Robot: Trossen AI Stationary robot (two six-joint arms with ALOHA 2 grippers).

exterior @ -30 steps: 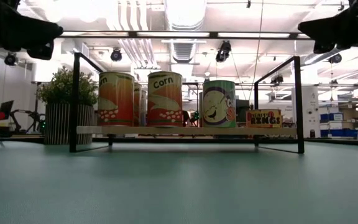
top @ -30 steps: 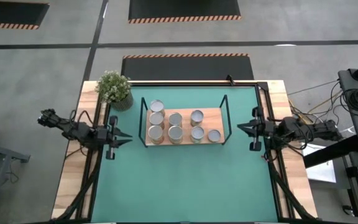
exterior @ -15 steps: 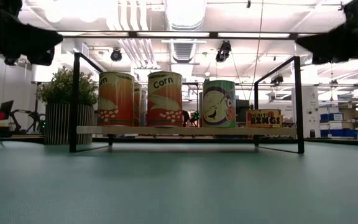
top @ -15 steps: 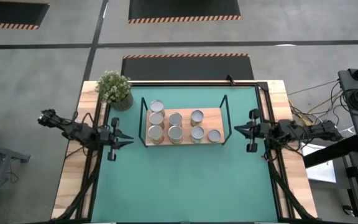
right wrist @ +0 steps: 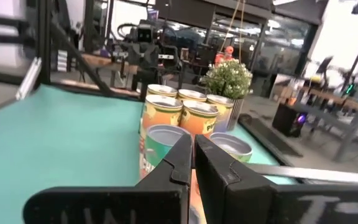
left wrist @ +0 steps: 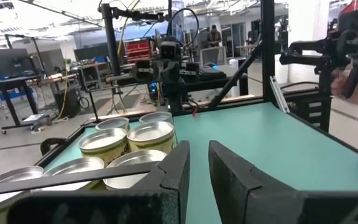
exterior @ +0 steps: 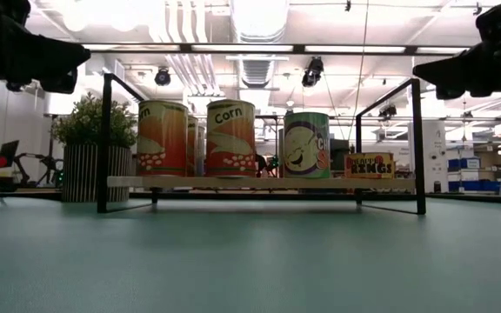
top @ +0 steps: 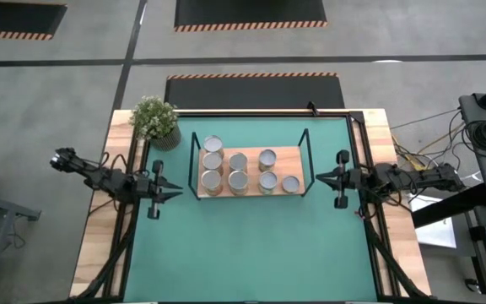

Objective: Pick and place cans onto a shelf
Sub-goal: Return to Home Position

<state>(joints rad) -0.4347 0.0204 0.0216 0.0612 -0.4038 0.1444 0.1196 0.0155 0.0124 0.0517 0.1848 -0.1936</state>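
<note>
Several silver-topped cans [top: 238, 171] with printed labels stand upright on their bases on the shelf, a light wooden board [top: 289, 157] in a black wire frame at the middle of the green mat; they also show in the low view [exterior: 230, 139]. My left gripper [top: 175, 192] hovers left of the shelf, empty, with a narrow gap between its fingers in its wrist view [left wrist: 199, 167]. My right gripper [top: 316, 178] hovers right of the shelf, shut and empty, as its wrist view shows [right wrist: 192, 152]. Both point at the shelf.
A potted plant [top: 154, 119] stands at the mat's far left corner, just beyond the shelf's left end. The frame's upright posts [exterior: 104, 143] rise at the shelf's corners. Bare green mat [top: 251, 245] lies between the shelf and the near edge.
My right gripper has dropped a little, staying shut. The cans and the shelf have not moved.
</note>
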